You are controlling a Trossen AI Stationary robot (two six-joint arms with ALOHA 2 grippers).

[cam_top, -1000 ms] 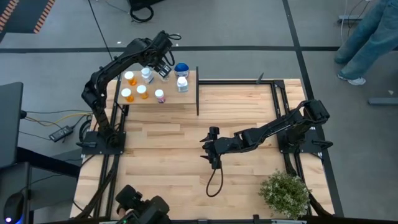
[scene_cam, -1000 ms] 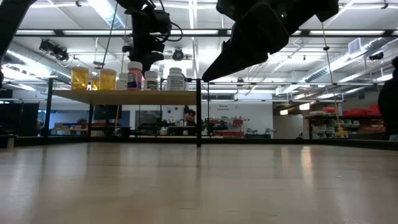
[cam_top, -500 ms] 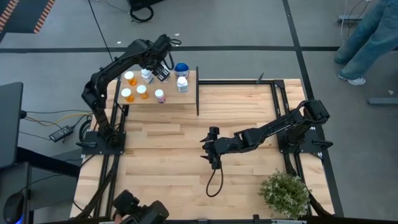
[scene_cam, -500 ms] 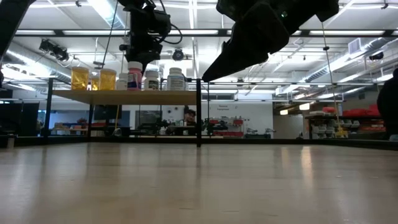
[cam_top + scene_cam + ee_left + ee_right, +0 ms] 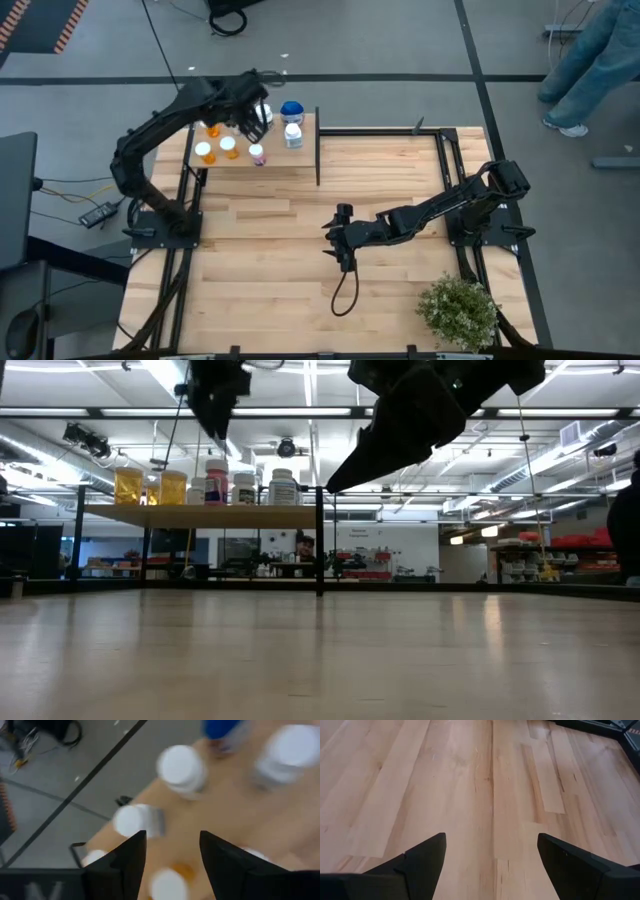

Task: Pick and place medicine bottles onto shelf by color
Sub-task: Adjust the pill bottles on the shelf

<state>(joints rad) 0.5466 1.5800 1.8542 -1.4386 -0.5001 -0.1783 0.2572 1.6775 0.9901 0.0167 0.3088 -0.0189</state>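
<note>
Orange bottles (image 5: pixel 216 141) grouped left on shelf (image 5: pixel 275 166), white ones right; left gripper (image 5: pixel 252 118) above, fingers apart, empty; right gripper (image 5: pixel 342 238) released, idle mid-table.

The shelf (image 5: pixel 275 163) was pale wood on a black frame. Its medicine bottles (image 5: pixel 229 147) carried white caps over orange bodies, one pinkish (image 5: pixel 257 154), three white (image 5: pixel 293 135) (another wore a blue top (image 5: pixel 291 109)). The tabletop (image 5: pixel 300 290) showed light striped planks, and the potted plant (image 5: pixel 458 310) was green.
</note>
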